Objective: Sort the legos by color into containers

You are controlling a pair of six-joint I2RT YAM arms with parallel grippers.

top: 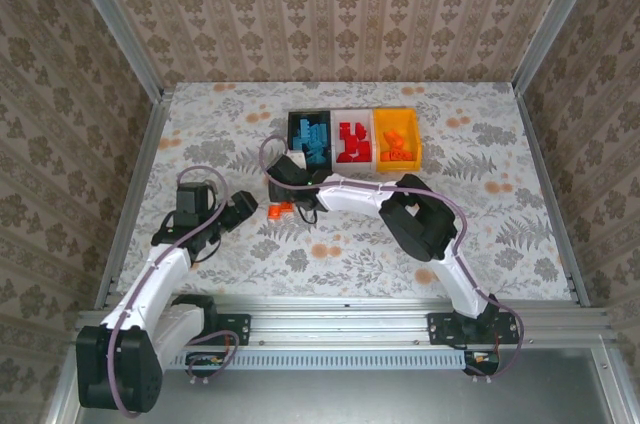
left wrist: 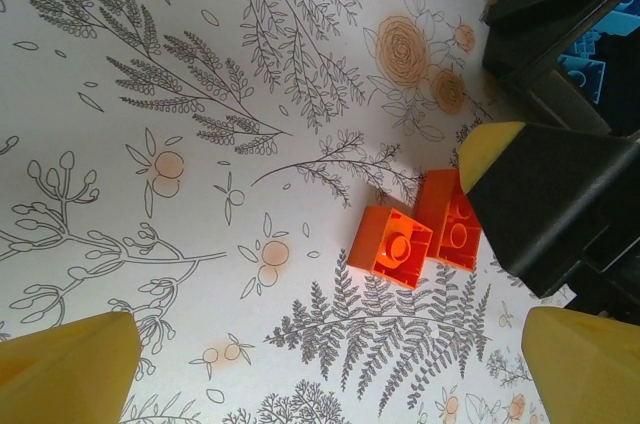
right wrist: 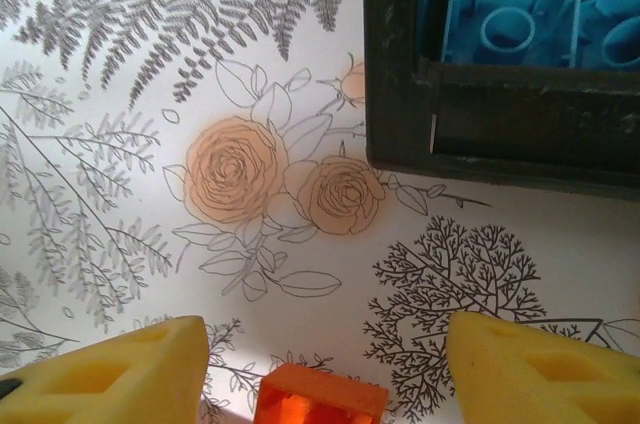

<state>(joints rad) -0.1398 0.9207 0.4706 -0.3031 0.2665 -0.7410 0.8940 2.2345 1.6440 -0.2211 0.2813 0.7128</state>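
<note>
Right tool [right wrist: 325, 369] jaws apart, straddling glossy square-edged plastic orange brick [right wrist: 320, 399]; left tool [left wrist: 330, 364] spread wide.

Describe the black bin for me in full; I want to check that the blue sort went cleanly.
The black bin is a small open-topped rectangular tub, plastic by its look, upright on the floral table at the left end of a row of three, its right wall against the white bin. It holds a jumble of light blue bricks; no other colour shows inside. Its near wall looks dull. The right gripper, open, hangs short of it without touching.
</note>
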